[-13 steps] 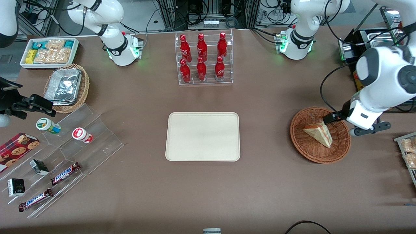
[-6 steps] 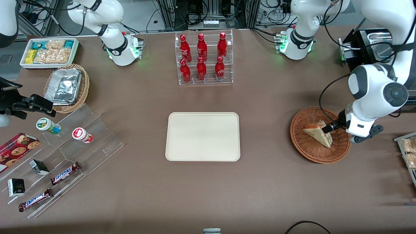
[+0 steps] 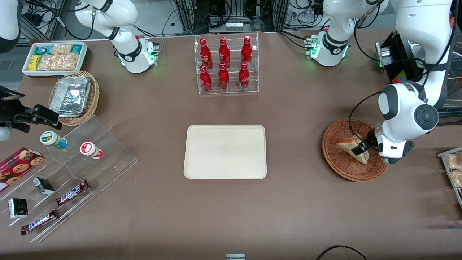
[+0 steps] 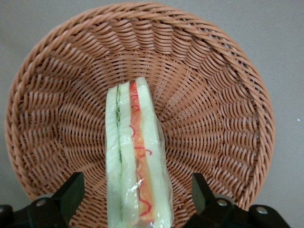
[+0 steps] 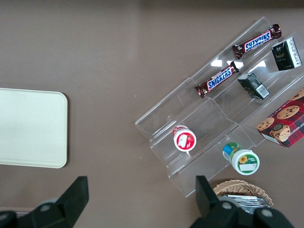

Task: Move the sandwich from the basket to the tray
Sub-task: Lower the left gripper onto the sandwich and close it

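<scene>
Wrapped in clear film, so likely slippery; soft bread, light, easily crushed. Best pinched gently across the flat bread faces. Sandwich (image 4: 137, 156) lying in the basket (image 4: 228, 104), near its middle. Gripper (image 4: 135, 199) spread wide, straddling it, touching neither face. Farther toward table centre, tray (image 3: 225, 151) bare.

The sandwich (image 3: 353, 149) (image 4: 137, 156) is held in the basket (image 3: 343, 168) (image 4: 213, 95), stood on edge. The basket is placed toward the working arm's end of the table, well apart from the tray (image 3: 225, 151). The gripper (image 3: 362, 148) (image 4: 135, 202) is positioned above the basket, fingers spread, one on either side of the sandwich.
</scene>
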Robot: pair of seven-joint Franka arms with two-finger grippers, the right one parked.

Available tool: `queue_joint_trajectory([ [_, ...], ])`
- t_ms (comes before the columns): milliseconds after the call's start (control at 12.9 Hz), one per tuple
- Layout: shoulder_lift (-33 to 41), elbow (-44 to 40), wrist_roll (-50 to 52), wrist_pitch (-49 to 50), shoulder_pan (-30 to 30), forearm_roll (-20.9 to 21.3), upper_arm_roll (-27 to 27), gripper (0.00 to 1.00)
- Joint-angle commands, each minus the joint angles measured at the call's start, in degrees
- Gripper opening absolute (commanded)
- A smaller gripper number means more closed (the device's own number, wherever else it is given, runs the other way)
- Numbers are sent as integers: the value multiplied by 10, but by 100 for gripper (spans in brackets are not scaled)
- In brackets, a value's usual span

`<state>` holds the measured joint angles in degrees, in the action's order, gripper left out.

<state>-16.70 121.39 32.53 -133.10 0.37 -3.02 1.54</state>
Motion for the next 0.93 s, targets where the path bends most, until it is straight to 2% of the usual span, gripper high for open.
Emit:
queue_joint_trajectory([
  [0,-31,-4,10,-22,-6,-7,-2,100],
  [78,-38,-5,10,-26,-8,-5,-2,97],
  [155,-40,-5,4,-25,-9,0,-2,85],
  [233,-40,-5,2,-23,-7,3,-2,64],
  [465,-27,-5,0,-6,-7,4,-2,39],
  [620,5,-11,-2,42,-7,12,-2,30],
  [775,39,-30,-2,104,-21,40,-9,29],
  [853,42,-65,-1,154,-44,42,-9,29],
])
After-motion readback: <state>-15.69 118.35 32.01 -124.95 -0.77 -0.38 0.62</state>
